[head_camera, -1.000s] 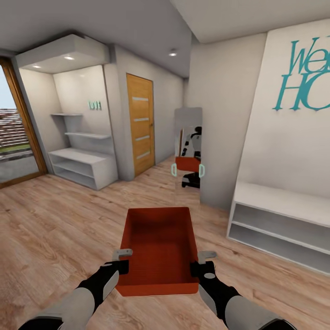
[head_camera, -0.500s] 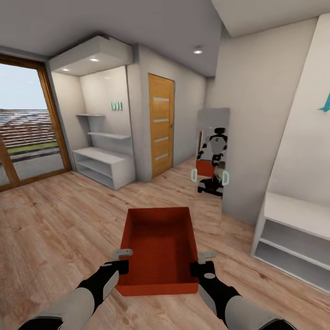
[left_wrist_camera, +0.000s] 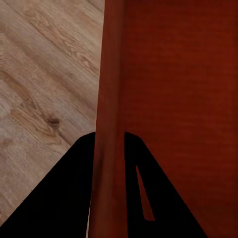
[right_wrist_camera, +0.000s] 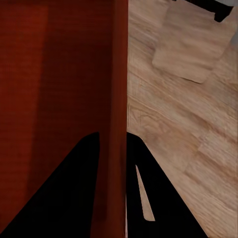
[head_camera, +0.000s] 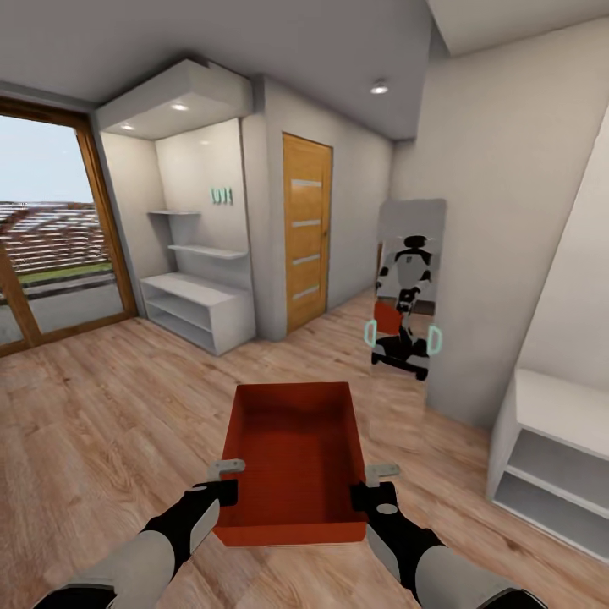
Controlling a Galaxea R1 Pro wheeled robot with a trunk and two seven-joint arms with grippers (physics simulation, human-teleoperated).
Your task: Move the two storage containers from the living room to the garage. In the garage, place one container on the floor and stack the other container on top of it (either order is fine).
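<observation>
Container (head_camera: 292, 457) carried over wood floor (head_camera: 101, 423); left gripper (head_camera: 227, 480), right gripper (head_camera: 372, 484) clamp side walls

Two robot arms reach in from the lower edge of the head view, each with a pale grey, smooth, rounded forearm narrowing into a black wrist section that carries a light grey inset panel. The left gripper (head_camera: 227, 480) and the right gripper (head_camera: 378, 485) each end in flat, light grey metal fingers. In both wrist views the fingers appear as plain black wedge-shaped silhouettes.
</observation>
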